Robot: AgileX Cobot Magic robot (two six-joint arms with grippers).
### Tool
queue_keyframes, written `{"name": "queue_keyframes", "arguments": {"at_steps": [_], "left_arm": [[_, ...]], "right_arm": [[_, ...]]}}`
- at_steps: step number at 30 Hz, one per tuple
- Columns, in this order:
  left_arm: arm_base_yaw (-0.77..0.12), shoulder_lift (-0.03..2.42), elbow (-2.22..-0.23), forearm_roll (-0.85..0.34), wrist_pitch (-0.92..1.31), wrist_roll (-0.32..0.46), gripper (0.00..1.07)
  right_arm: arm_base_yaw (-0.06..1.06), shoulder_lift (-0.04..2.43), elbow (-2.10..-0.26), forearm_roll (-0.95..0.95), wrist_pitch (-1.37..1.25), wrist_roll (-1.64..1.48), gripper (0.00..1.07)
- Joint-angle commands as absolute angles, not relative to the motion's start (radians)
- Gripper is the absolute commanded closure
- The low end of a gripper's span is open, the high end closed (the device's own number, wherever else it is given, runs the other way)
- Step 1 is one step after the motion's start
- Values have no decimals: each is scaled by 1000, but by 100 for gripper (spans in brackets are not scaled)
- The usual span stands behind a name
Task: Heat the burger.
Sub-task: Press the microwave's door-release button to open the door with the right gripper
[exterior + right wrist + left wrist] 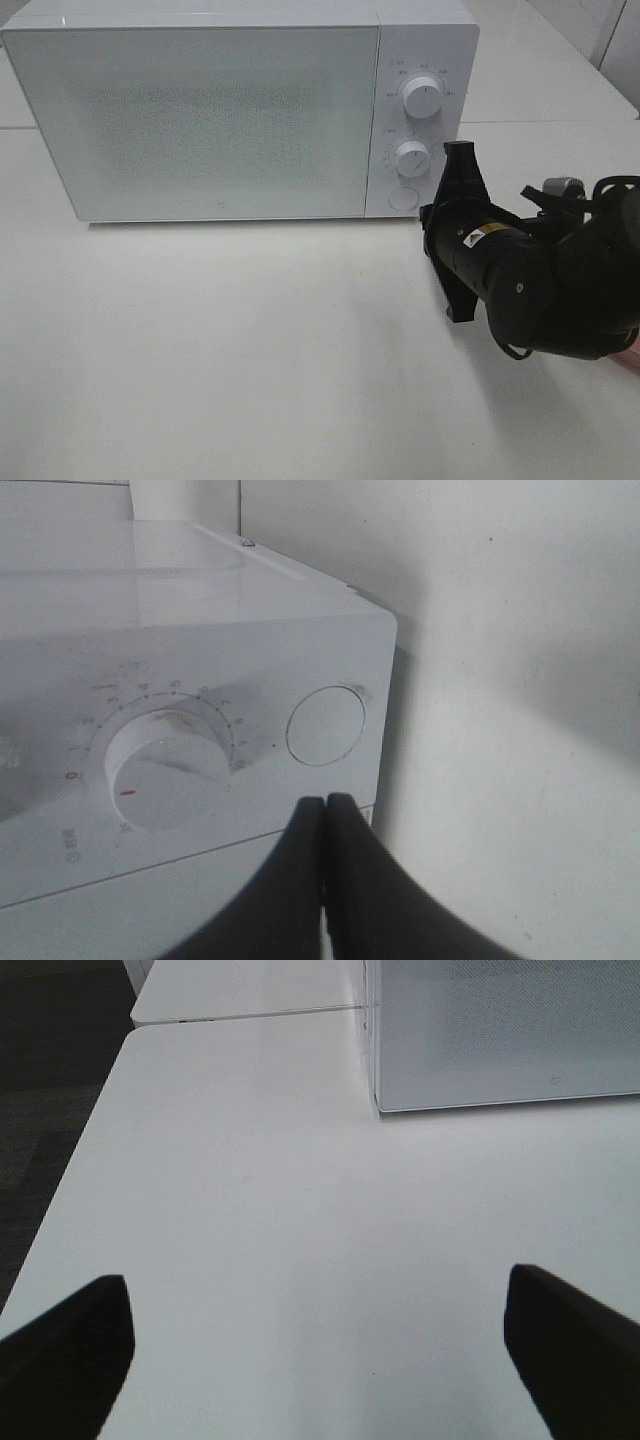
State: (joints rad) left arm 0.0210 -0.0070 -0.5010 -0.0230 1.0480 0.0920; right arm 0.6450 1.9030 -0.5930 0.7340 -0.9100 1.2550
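Black right arm (545, 290), yellow label (478, 237), tapered black fingers (288, 885)

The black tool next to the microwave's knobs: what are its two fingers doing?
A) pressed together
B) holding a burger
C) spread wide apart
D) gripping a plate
A: in the right wrist view the right tool has its two fingers meeting with no gap and nothing between them, near the round button on the microwave.
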Motion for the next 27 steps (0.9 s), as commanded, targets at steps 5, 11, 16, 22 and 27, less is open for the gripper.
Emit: {"name": "queue_keyframes", "arguments": {"at_steps": [5, 11, 16, 22, 27], "left_arm": [[22, -24, -498, -24, 1039, 87, 14], [22, -24, -498, -24, 1039, 87, 14], [22, -24, -498, -24, 1039, 87, 14], [22, -24, -498, -24, 1039, 87, 14], [22, -24, -498, -24, 1039, 88, 14]], "right_arm": [[637, 1910, -609, 737, -867, 1220, 107], [629, 1928, -647, 726, -867, 1221, 107], [624, 1957, -674, 701, -867, 1238, 107], [604, 2005, -714, 718, -882, 1252, 107], [604, 2029, -740, 737, -895, 1251, 107]]}}
